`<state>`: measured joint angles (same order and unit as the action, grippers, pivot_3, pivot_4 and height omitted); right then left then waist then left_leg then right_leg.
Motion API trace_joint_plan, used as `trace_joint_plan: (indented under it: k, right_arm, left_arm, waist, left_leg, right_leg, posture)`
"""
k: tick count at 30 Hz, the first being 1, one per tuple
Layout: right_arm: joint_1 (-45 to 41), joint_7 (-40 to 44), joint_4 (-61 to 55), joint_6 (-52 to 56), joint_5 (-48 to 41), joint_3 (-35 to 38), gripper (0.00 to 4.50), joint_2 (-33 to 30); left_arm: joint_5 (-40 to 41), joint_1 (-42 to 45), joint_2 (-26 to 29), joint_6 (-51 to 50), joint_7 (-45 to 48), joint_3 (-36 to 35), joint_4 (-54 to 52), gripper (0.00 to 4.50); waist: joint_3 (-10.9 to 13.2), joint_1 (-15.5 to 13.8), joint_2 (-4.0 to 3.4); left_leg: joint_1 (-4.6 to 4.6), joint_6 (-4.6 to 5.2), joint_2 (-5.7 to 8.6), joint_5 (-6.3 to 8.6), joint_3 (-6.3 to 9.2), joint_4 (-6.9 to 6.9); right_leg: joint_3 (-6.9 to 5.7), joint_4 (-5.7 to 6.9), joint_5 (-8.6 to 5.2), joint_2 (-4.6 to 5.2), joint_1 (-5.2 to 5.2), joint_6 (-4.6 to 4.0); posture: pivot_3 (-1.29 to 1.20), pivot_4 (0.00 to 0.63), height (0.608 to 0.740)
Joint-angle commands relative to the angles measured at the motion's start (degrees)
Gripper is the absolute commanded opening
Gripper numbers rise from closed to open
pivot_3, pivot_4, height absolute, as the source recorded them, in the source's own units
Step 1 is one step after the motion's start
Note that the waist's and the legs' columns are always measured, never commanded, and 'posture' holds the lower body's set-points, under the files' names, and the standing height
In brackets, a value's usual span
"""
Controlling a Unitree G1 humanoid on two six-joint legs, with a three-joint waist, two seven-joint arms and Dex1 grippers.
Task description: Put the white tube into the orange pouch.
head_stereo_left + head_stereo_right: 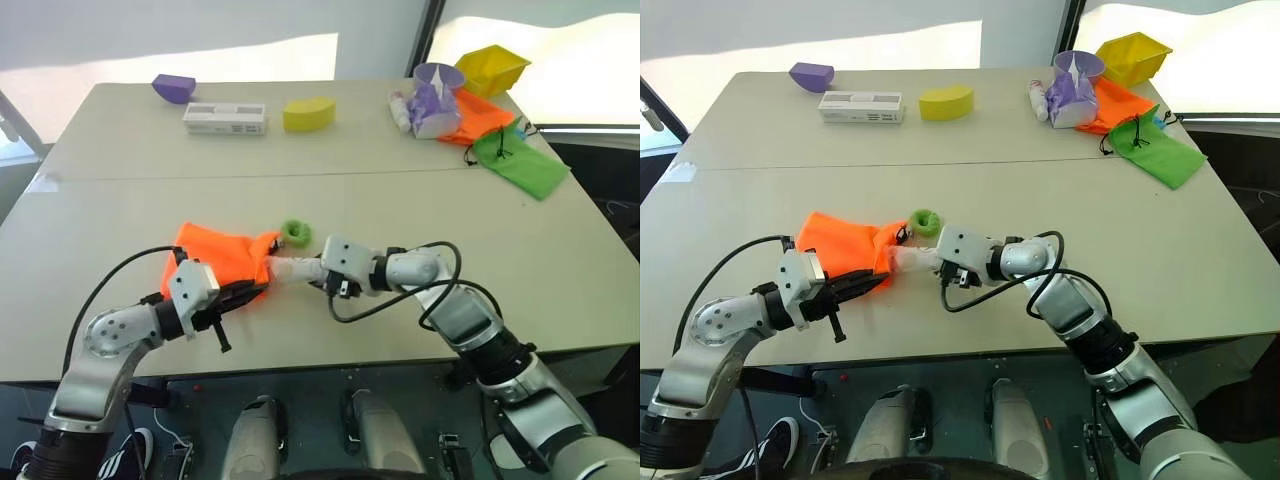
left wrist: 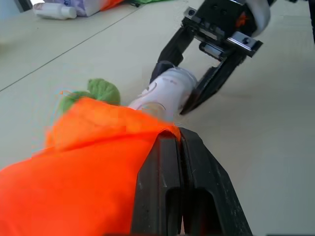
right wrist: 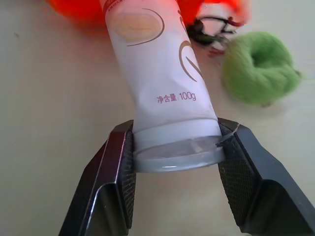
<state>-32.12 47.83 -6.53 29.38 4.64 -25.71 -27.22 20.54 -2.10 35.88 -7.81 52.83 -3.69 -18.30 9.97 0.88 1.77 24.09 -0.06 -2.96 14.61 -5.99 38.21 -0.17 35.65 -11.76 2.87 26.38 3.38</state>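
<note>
One orange pouch (image 1: 225, 255) lies on the bench (image 1: 420, 190) at its near-left part. The left gripper (image 1: 255, 290), fingers pressed together, pinches the pouch's edge. At the pouch's 3 o'clock, one white tube (image 1: 293, 270) pokes into its mouth, gripped at its cap end by the right gripper (image 1: 318, 271). One green ring (image 1: 296, 233) sits just beside, at 12 o'clock of the tube.
</note>
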Motion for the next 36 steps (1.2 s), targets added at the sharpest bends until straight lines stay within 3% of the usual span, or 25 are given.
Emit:
trace_joint_plan:
  k: [1, 9, 13, 18, 21, 36]
  right_arm:
    - [0.6, 4.2, -4.0, -0.5, -3.0, 0.5, 1.81, -0.8]
    - [-1.3, 0.1, -2.0, 0.8, -2.8, -0.4, 1.81, 7.4]
    - [-2.4, -2.5, 2.1, -3.3, 3.1, -3.8, 1.81, 7.0]
    - [-1.8, 0.5, 0.2, -2.7, 0.4, -3.7, 1.81, 8.0]
    - [-2.5, -2.8, 1.9, -0.5, 0.3, -1.5, 1.81, 10.9]
    - [-2.3, -5.3, 2.8, 4.6, -0.3, -4.2, 1.81, 18.4]
  left_arm:
    - [-0.5, -0.6, 0.3, 2.3, -0.1, -0.3, -2.1, 0.00]
    - [-1.6, -1.3, 0.7, 4.4, 0.6, 0.6, -1.7, 0.00]
    - [-1.6, -1.5, 0.5, 4.3, 0.4, 0.8, -2.0, 0.00]
    - [-1.7, -1.4, 0.4, 4.3, 0.2, 0.9, -2.2, 0.00]
    - [-1.8, -1.5, 0.4, 4.3, 0.2, 0.9, -2.2, 0.00]
    - [-1.7, -0.2, 0.0, 3.5, -0.7, 1.4, -2.2, 0.00]
  waist:
    - [0.0, 0.0, 0.00]
    - [0.0, 0.2, 0.00]
    - [0.0, 0.2, 0.00]
    - [0.0, 0.2, 0.00]
    - [0.0, 0.2, 0.00]
    - [0.0, 0.3, 0.00]
  left_leg:
    - [0.01, 0.00, 0.00, 0.00, 0.00, 0.00]
    - [0.01, 0.00, -0.02, 0.00, 0.03, -0.02]
    - [0.01, 0.00, -0.03, 0.00, 0.02, -0.02]
    - [0.08, 0.00, -0.02, 0.00, -0.01, -0.01]
    - [0.11, 0.00, -0.02, 0.00, -0.01, -0.02]
    - [0.11, 0.00, -0.07, 0.00, 0.02, -0.02]
  right_leg:
    - [0.00, -0.02, 0.00, 0.00, 0.00, 0.00]
    - [-0.01, 0.08, 0.01, -0.14, 0.06, -0.01]
    - [-0.01, 0.07, 0.01, -0.06, 0.06, -0.01]
    - [-0.02, -0.02, 0.01, 0.05, 0.04, -0.01]
    - [-0.02, -0.06, 0.01, 0.03, 0.05, -0.01]
    - [-0.05, 0.01, 0.02, -0.07, 0.07, -0.01]
  posture:
    - [0.00, 0.150, 0.740]
    - [0.00, 0.150, 0.740]
    - [0.00, 0.150, 0.740]
    - [0.00, 0.150, 0.740]
    - [0.00, 0.150, 0.740]
    - [0.00, 0.150, 0.740]
